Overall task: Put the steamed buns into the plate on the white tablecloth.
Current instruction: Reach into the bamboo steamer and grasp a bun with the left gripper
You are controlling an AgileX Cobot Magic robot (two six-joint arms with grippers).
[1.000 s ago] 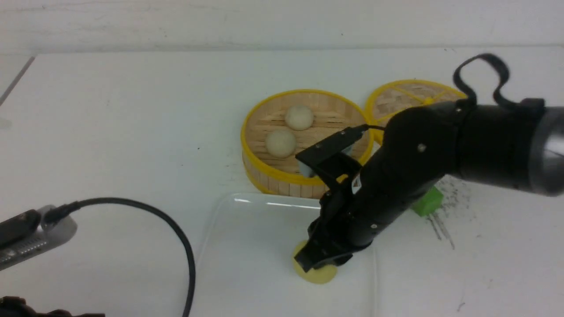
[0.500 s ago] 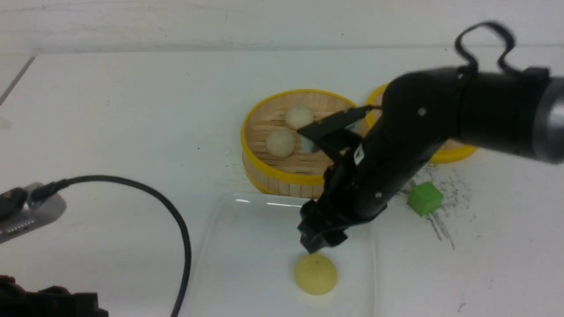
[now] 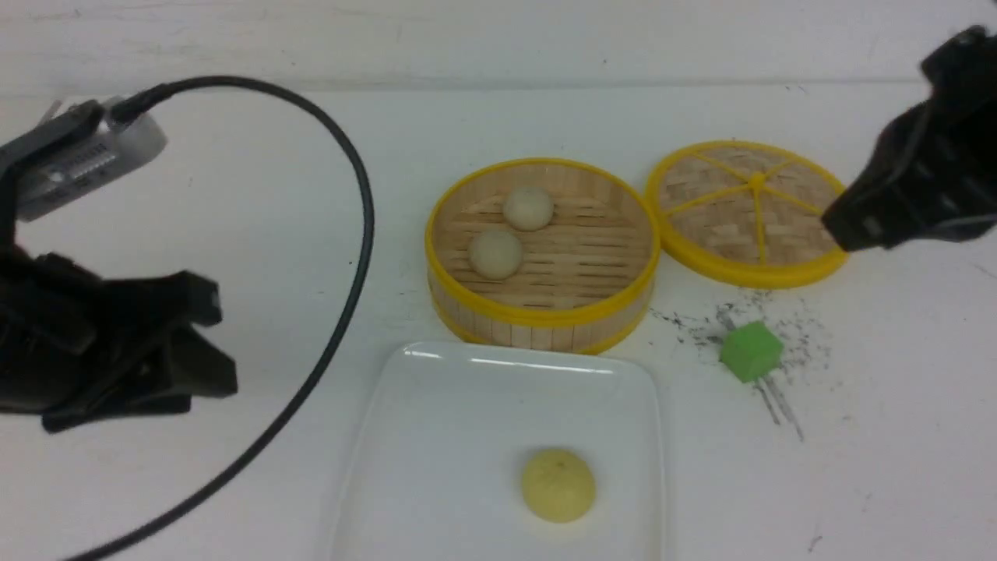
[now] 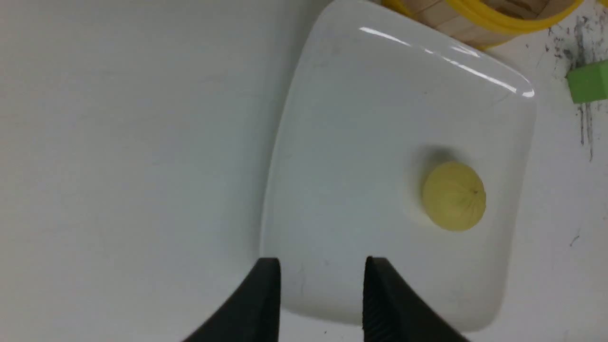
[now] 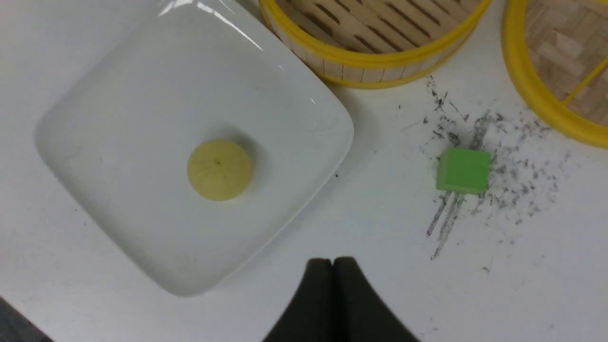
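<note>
The yellow steamed bun [image 3: 558, 484] lies alone on the white plate [image 3: 459, 421], toward its right side. It also shows in the left wrist view [image 4: 454, 195] and the right wrist view [image 5: 219, 169]. Two pale steamed buns [image 3: 529, 207] [image 3: 496, 253] sit in the bamboo steamer [image 3: 545, 315] behind the plate. My left gripper [image 3: 222, 343] is open and empty, left of the plate; in its wrist view [image 4: 322, 267] it hangs over the plate's edge [image 4: 356, 142]. My right gripper [image 3: 845, 226] is shut and empty, high at the right near the lid; in its wrist view [image 5: 332, 263] it is above the white tablecloth [image 3: 234, 195].
The steamer lid [image 3: 748, 210] lies flat to the right of the steamer. A green cube [image 3: 751, 352] sits on dark scuff marks right of the plate, and also shows in the right wrist view [image 5: 463, 170]. A black cable [image 3: 354, 257] loops from the left arm across the table's left half.
My right gripper let go of the yellow bun on the plate, then pulled up and away to the right. My left arm rose into view at the left.
</note>
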